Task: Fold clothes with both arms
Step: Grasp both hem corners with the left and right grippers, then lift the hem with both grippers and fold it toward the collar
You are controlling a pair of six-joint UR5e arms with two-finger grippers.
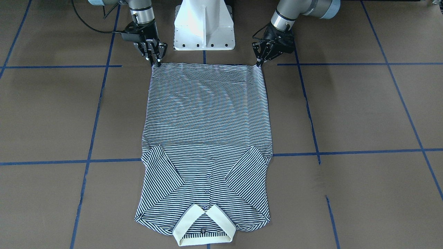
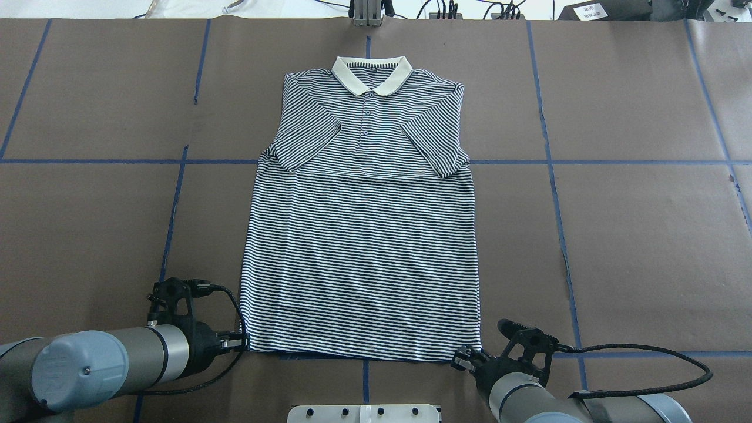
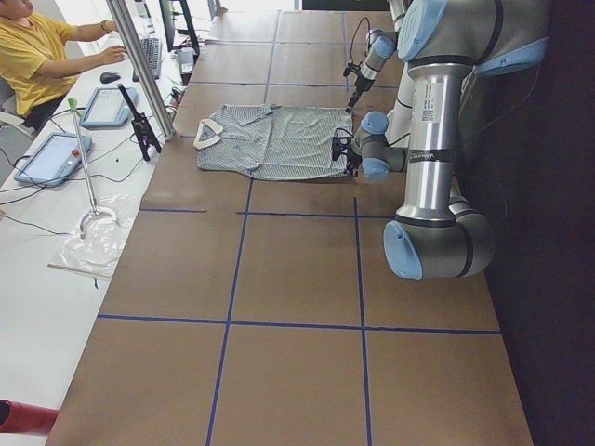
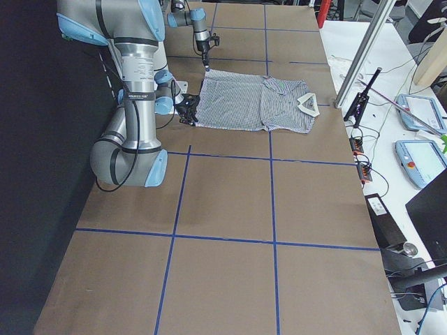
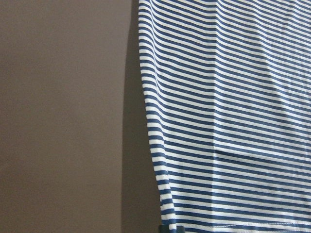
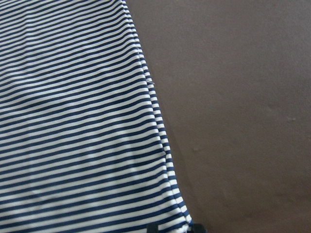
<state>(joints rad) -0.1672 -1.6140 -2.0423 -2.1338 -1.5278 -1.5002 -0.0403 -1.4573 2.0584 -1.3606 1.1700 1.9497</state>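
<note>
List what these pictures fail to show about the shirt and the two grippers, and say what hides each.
1. Underside of the shirt: all views, it lies flat on the table.
2. Chest under the folded sleeves: overhead and front views, the sleeves cover it.
3. Collar tag: front view, too small to read.
4. Whether the left gripper and right gripper are shut on the hem, in the wrist views: these cut the fingers off at the bottom edge.
</note>
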